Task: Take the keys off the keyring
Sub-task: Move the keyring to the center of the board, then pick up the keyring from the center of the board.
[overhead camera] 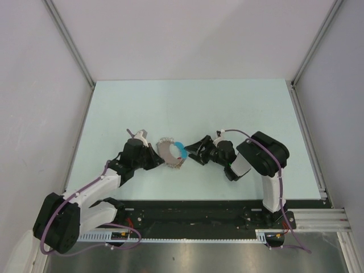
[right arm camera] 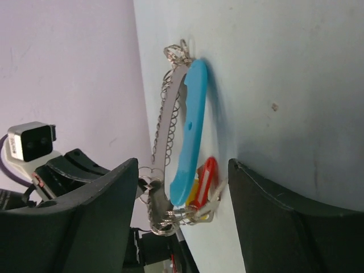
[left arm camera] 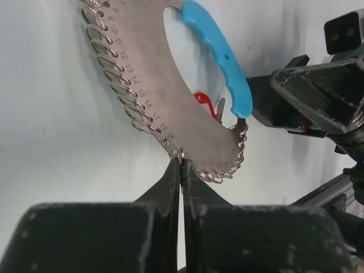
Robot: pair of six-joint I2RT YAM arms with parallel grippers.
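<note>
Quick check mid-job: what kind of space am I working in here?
Probably a lab robot cell: pale table, plain white wall panels in aluminium framing, black mounting rail at the near edge.

Stamped numbers 12 to 17 on keyring (left arm camera: 149, 85)

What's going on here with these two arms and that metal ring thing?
The left gripper is shut on the silvery edge of the keyring, pinching it by the rim. The right gripper, jaws open, sits around the blue handle on the ring, not yet gripping it.
</note>
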